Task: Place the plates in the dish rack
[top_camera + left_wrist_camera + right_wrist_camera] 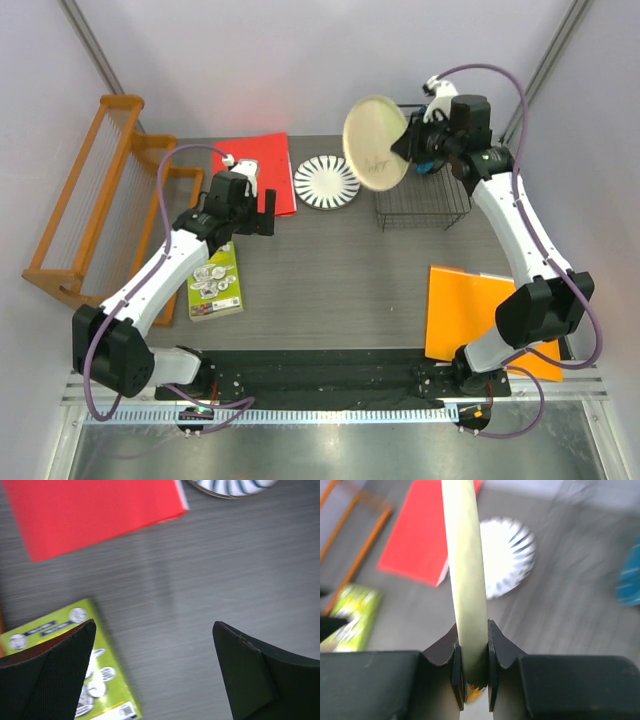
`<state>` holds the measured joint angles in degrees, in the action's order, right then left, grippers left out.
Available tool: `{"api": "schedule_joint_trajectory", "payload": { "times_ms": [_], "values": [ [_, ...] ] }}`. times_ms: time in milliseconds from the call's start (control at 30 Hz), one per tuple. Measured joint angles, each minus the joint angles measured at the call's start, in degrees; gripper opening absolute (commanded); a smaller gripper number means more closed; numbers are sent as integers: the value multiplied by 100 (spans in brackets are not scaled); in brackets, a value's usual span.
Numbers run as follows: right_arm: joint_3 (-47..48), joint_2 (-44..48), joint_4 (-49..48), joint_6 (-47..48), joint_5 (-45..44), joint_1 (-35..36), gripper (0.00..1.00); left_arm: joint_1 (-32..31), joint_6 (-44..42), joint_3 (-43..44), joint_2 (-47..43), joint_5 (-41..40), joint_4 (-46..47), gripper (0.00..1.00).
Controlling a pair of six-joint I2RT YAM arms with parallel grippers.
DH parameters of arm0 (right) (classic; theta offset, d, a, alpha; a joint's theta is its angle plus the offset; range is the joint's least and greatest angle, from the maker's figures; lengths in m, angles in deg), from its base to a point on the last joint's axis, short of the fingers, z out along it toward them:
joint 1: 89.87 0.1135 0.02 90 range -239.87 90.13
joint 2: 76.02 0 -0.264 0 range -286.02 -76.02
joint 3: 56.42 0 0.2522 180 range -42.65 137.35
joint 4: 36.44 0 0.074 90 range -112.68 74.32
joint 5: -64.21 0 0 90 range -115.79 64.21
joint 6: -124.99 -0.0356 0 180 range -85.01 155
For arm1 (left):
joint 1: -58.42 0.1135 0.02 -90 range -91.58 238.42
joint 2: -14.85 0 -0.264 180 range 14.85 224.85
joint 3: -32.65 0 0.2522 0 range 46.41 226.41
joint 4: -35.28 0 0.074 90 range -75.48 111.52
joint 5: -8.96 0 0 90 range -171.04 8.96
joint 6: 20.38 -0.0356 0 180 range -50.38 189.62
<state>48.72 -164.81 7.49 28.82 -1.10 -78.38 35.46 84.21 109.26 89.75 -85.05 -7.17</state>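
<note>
On the grey table [330, 270] we see the petalled plate [326, 182] lying flat. The right gripper [472, 677] clamps the cream plate [375, 140] upright at the wire rack [425, 208], which its arm partly hides. The left gripper [154, 630] has its jaws apart.

Dark grey wood-grain counter [330, 270], boxed on three sides by plain pale lilac-white walls [260, 60]. Grey metal strut [88, 40] slanting up each back corner. Orange wooden slatted rack [85, 210] beside left wall, at counter's edge. Ribbed aluminium rail [330, 397] along near edge; brushed metal sheet [320, 450] below. Soft even light, faint shadows.
</note>
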Motion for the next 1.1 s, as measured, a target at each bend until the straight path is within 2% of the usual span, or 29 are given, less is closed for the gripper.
{"api": "schedule_joint_trajectory", "payload": {
  "times_ms": [200,433,667,1100],
  "values": [
    [354,-424,-1093,155,-2142,-96,1,2,-435,101,144,-1156,-28,99],
    [1220,-1919,-1510,560,-3740,-101,1,2,-444,44,20,-1088,-28,99],
    [2234,-3034,-1388,916,-4382,-94,1,7,-400,0,-15,-890,-28,100],
    [2693,-3195,-1233,1132,-4758,-59,1,11,-258,0,111,-732,-26,99]
  ]
}}
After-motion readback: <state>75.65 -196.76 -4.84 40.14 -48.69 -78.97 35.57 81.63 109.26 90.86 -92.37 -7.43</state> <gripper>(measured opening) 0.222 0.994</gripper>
